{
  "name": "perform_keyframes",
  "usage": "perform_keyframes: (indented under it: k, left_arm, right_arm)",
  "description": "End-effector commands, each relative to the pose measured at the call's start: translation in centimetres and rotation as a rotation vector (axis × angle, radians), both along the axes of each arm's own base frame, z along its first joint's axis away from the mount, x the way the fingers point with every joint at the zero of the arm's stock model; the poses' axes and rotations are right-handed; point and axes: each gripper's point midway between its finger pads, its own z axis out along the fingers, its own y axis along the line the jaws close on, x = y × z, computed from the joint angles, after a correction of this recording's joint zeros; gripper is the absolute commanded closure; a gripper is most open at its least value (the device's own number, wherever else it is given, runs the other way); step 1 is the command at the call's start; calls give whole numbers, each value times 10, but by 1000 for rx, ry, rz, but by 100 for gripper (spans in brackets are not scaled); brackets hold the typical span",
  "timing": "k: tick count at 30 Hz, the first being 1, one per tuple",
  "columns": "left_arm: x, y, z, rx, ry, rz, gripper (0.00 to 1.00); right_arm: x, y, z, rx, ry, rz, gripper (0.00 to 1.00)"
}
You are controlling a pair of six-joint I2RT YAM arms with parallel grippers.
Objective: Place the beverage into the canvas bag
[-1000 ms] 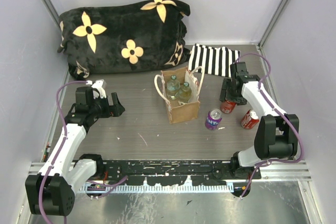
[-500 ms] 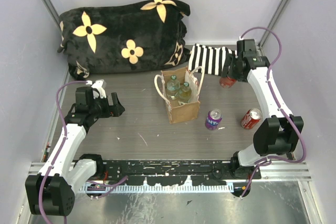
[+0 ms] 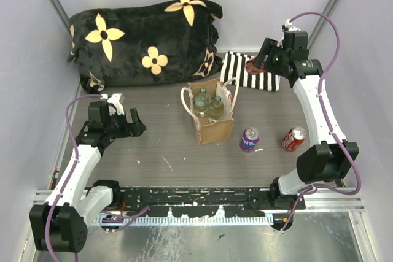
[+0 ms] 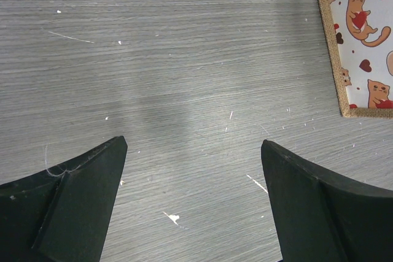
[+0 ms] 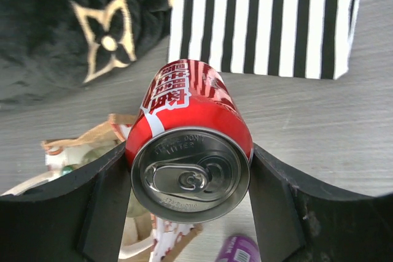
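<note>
The tan canvas bag [image 3: 212, 113] stands mid-table with two glass bottles [image 3: 209, 104] inside; its edge shows in the right wrist view [image 5: 92, 142] and its cat-print side in the left wrist view [image 4: 362, 41]. My right gripper [image 3: 256, 64] is shut on a red can [image 5: 190, 151], held high above the striped cloth [image 3: 252, 70], to the right of and behind the bag. My left gripper [image 3: 132, 121] is open and empty over bare table [image 4: 190, 170], left of the bag.
A purple can [image 3: 249, 139] and another red can [image 3: 293, 138] sit on the table right of the bag. A black flowered cushion [image 3: 144, 41] fills the back left. Walls close in on the sides and at the back.
My right gripper has lifted the red can off the table and carried it up and back, from beside the other cans to above the striped cloth. The left arm has not moved.
</note>
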Motion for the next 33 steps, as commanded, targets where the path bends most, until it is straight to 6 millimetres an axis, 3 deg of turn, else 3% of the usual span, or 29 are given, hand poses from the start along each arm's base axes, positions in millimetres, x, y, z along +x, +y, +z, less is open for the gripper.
perform_keyframes:
  k: [1, 9, 13, 19, 33]
  left_arm:
    - [2, 2, -1, 3, -6, 6, 2]
    - [-1, 1, -2, 4, 2, 0, 2]
    - [-1, 2, -2, 4, 2, 2, 2]
    - [-1, 2, -2, 4, -2, 5, 2]
    - [-1, 2, -3, 5, 4, 5, 2]
  right_arm:
    - [-3, 37, 112, 137, -365, 108, 99]
    - [-24, 81, 154, 228, -510, 243, 99]
    - [-44, 119, 155, 199, -495, 348, 99]
    - [-70, 155, 114, 96, -399, 418, 99]
    - [-109, 192, 33, -58, -226, 497, 99]
